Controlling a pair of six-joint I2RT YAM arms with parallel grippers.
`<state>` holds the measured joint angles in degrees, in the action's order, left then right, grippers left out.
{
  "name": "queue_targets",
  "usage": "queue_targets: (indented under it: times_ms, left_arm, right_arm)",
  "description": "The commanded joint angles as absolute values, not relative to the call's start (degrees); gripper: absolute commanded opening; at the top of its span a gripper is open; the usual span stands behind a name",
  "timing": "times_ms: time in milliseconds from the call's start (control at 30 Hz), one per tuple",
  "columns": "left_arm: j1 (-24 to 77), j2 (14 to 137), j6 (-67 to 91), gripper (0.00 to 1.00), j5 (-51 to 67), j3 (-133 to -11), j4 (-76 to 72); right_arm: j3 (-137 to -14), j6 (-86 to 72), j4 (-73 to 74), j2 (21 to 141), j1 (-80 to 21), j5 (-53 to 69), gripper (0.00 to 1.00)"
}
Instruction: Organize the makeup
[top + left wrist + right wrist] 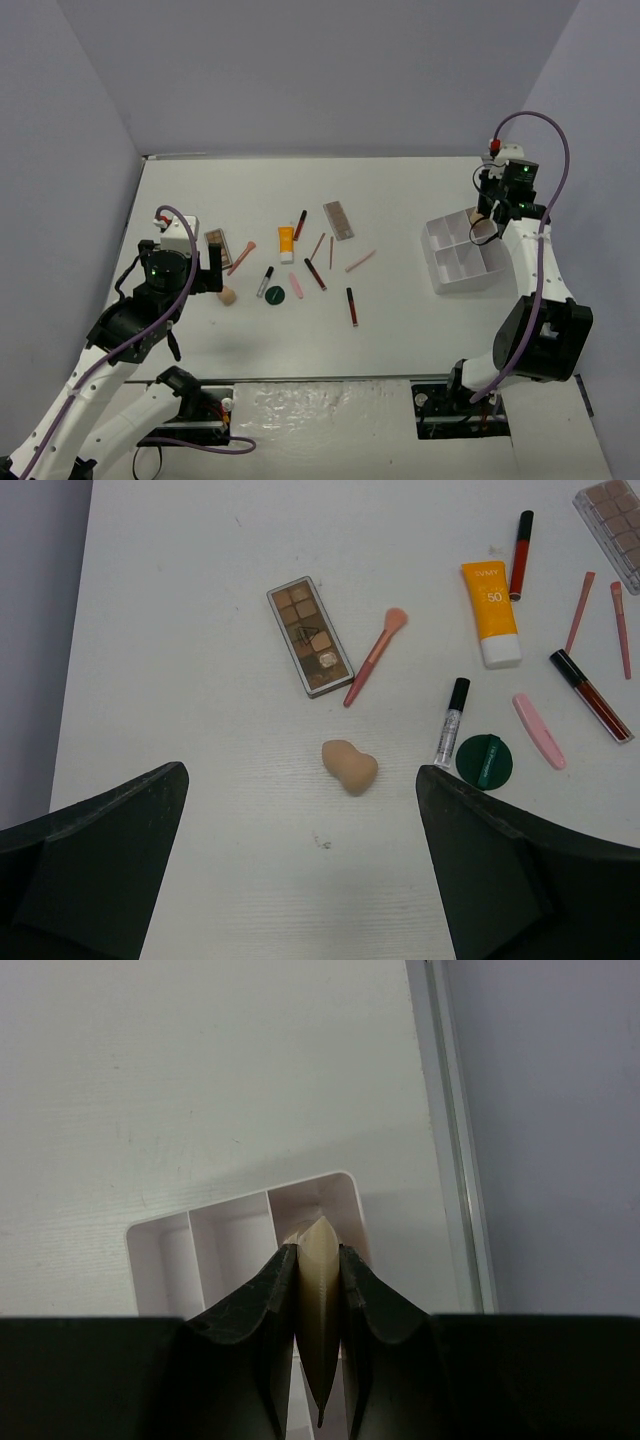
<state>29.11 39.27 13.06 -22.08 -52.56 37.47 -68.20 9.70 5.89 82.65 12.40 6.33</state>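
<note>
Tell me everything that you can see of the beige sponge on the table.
The beige sponge is a small, matte, soft-looking blob with a narrowed waist, one end rounder than the other. It lies on its side on the white table, touching nothing else. The open left gripper hovers near it, not gripping.

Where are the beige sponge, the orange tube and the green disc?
beige sponge (349,767), left wrist view, its middle.
orange tube (490,600), left wrist view, orange body.
green disc (484,762), left wrist view, its centre.

surface: white table (420,200) | right: white tray (455,282) | centre: palettes (339,220); orange tube (286,240); sponge (228,295); green disc (276,294); sticks (352,306)
</note>
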Motion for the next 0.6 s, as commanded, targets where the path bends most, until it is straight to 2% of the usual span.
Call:
queue_targets:
  times_ms: [0,433,567]
  left_arm:
    - [28.39,39.9,12.92,0.97,-21.01,-54.4,34.89]
    - [27.95,39.99,12.92,0.97,-20.01,-54.23,34.72]
    - [28.04,40.06,12.91,0.97,-19.72,-54.23,34.64]
  right_arm:
    - [-68.29,9.49,0.62,83.49,12.74,6.5,0.0]
    - [-66.88,9.05,-2.9,87.63,12.69,6.8,0.0]
    - [-66.81,9.05,-3.06,88.53,12.66,7.34,0.07]
